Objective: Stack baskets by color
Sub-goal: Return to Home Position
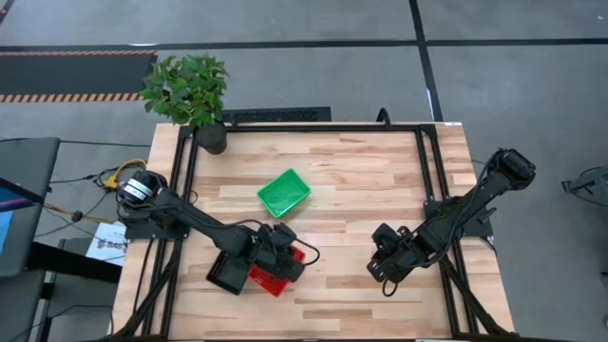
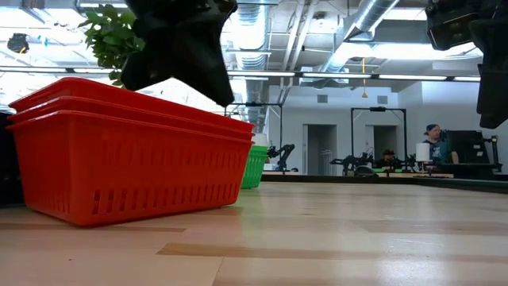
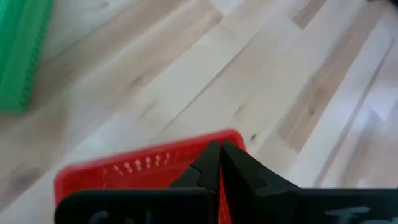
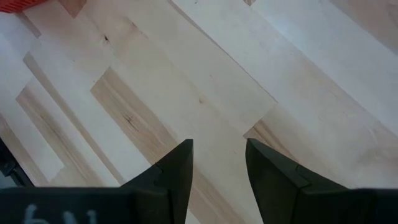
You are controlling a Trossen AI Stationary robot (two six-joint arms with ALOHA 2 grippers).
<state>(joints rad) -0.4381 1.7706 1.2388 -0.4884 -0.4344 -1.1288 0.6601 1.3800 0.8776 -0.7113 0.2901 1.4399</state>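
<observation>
A stack of nested red baskets [image 1: 271,278] [image 2: 127,159] stands on its base near the table's front left, with a black basket [image 1: 226,274] beside it on its left. A single green basket [image 1: 283,192] [image 3: 18,56] rests farther back, toward the table's middle. My left gripper [image 1: 288,255] [image 3: 221,149] is shut and hovers just above the red stack's rim [image 3: 149,163]; in the low view its tip [image 2: 222,94] stands clear of the rim. My right gripper [image 1: 385,268] [image 4: 217,155] is open over bare wood at the front right.
A potted green plant [image 1: 190,90] [image 2: 111,36] stands at the table's far left corner. Black frame rails [image 1: 427,161] run along the table's sides and back. Bare wood lies between the two grippers. People [image 2: 432,139] show in the room behind.
</observation>
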